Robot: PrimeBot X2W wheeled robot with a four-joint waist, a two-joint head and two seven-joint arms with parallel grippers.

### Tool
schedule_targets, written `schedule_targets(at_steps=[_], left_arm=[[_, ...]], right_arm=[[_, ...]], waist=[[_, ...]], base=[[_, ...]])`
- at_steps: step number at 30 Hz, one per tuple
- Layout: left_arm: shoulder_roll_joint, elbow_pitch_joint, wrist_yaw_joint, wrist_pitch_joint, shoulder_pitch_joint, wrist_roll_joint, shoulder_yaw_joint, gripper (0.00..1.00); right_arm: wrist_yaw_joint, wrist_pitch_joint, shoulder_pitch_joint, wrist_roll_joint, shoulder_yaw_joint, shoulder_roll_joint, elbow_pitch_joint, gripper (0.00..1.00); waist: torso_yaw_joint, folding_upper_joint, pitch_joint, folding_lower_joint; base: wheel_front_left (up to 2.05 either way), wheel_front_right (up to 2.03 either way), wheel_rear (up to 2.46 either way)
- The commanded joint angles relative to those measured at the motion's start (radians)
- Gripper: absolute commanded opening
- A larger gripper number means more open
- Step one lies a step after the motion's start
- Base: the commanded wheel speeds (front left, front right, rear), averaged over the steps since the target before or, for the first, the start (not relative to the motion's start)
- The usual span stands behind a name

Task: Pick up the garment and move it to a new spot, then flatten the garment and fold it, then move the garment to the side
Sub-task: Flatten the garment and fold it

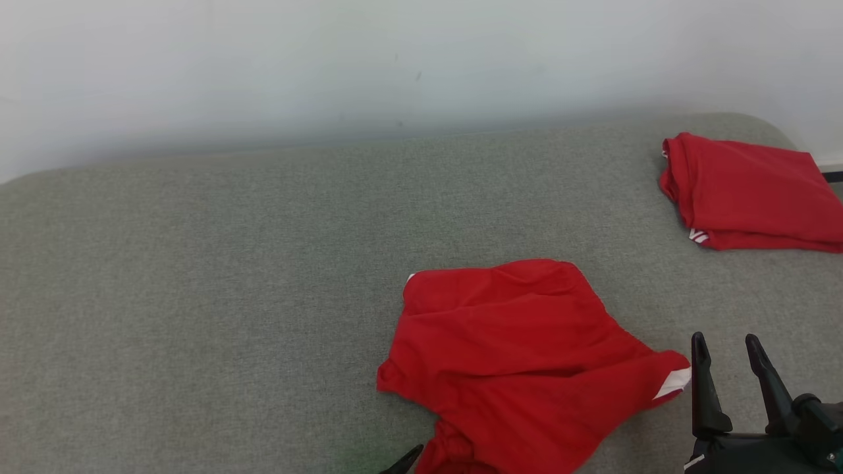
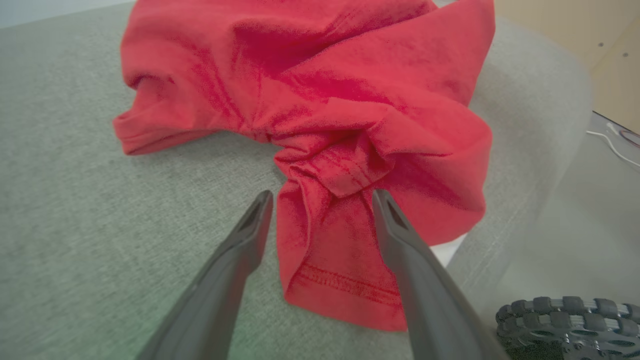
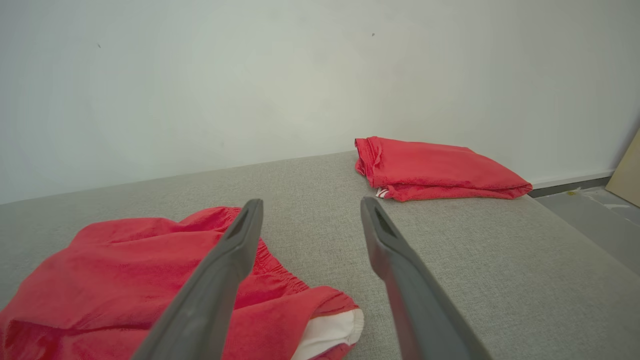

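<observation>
So the red garment (image 1: 520, 349) sits crumpled in the lower middle of the head view, on the grey upholstered surface (image 1: 197, 296); it looks like shorts to me, going by the gathered waistband and white trim, but I wouldn't swear to it. It's rumpled and bunched at its lower edge; definitely not flattened, not folded, not set aside.

The left gripper (image 2: 322, 196) is spread wide with its two fingers either side of that bunched bit, cloth lying between them but nothing pinched; whether they actually touch the fabric I can't tell. The right gripper (image 1: 724, 340) sits at the lower right of the head view, also wide open and empty, just beside the white-trimmed corner.

There's a second red garment, neatly folded (image 1: 751, 194), in the upper right; I'm guessing that's the "to the side" spot.

My read: barely started; looks like the first grab is being lined up, so the move, flatten, fold and final shift all remain.
</observation>
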Motion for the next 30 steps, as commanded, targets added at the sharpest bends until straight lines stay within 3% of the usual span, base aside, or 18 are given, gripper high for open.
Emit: schedule_targets(at_steps=[1, 3, 4, 5, 9, 14, 25, 30], left_arm=[[0.001, 0.021, 0.002, -0.003, -0.020, -0.016, -0.008, 1.00], [0.000, 0.067, 0.002, -0.001, -0.044, -0.020, -0.024, 1.00], [0.000, 0.087, 0.002, -0.001, -0.057, -0.028, -0.031, 0.47], [0.000, 0.100, 0.002, -0.001, -0.070, -0.035, -0.037, 0.03], [0.000, 0.158, 0.011, -0.002, -0.114, -0.067, -0.055, 0.00], [0.003, 0.120, 0.038, -0.003, -0.161, -0.094, -0.016, 0.00], [0.155, 0.041, 0.086, -0.003, -0.176, -0.129, 0.186, 0.00], [0.191, 0.070, 0.087, -0.003, -0.150, -0.143, 0.239, 0.00]], right_arm=[[-0.002, -0.008, -0.009, 0.004, 0.001, 0.002, 0.004, 1.00], [-0.002, -0.007, -0.012, 0.002, 0.003, 0.002, 0.006, 1.00], [-0.002, -0.006, -0.012, 0.001, 0.002, 0.000, 0.007, 1.00], [-0.002, -0.006, -0.014, 0.000, 0.000, -0.001, 0.007, 1.00], [-0.002, -0.005, -0.018, -0.002, -0.002, -0.004, 0.008, 1.00], [-0.002, -0.008, -0.007, -0.003, -0.011, -0.002, 0.006, 1.00], [-0.002, -0.013, -0.012, 0.006, -0.013, -0.009, 0.027, 1.00], [-0.002, -0.018, -0.011, 0.010, -0.026, -0.014, 0.039, 1.00]], waist=[[-0.010, -0.0001, 0.008, 0.0000], [-0.016, -0.0001, 0.010, 0.0000], [-0.018, -0.0001, 0.011, 0.0000], [-0.019, -0.0001, 0.011, 0.0000], [-0.021, -0.0001, 0.009, 0.0000], [-0.003, -0.0001, 0.000, 0.0000], [0.017, -0.0001, -0.006, 0.0000], [0.017, -0.0001, -0.001, 0.0000]], base=[[0.00, 0.00, 0.00], [0.00, 0.00, 0.00], [0.00, 0.00, 0.00], [0.00, 0.00, 0.00], [0.00, 0.00, 0.00], [0.00, 0.00, 0.00], [0.00, 0.00, 0.00], [0.00, 0.00, 0.00]])
